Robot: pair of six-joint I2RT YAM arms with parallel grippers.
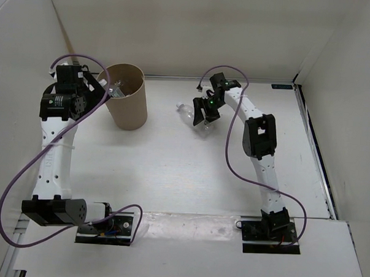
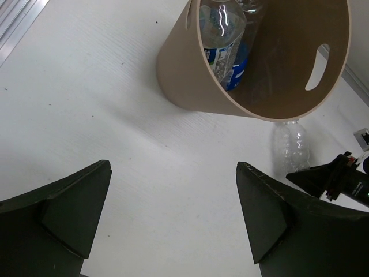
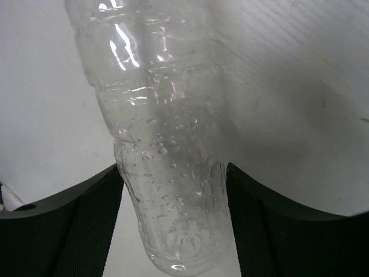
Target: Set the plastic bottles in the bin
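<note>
A plain clear plastic bottle point(image 3: 161, 115) lies on its side on the white table, right of the bin point(image 1: 127, 114). My right gripper point(image 3: 173, 173) straddles its base end, one finger pressed against each side. In the top view that bottle point(image 1: 187, 113) pokes out left of the right gripper point(image 1: 205, 120). The tan bin point(image 2: 184, 81) holds a clear bottle with a blue label point(image 2: 222, 40) and another clear one behind it. My left gripper point(image 2: 173, 167) hangs open and holds nothing, just short of the bin; from above the left gripper point(image 1: 108, 89) sits at the bin's left rim.
White walls enclose the table on the left, back and right. In the left wrist view the clear bottle point(image 2: 291, 144) and the right gripper point(image 2: 340, 179) show beyond the bin. A metal rail point(image 2: 17, 23) runs along the table's edge.
</note>
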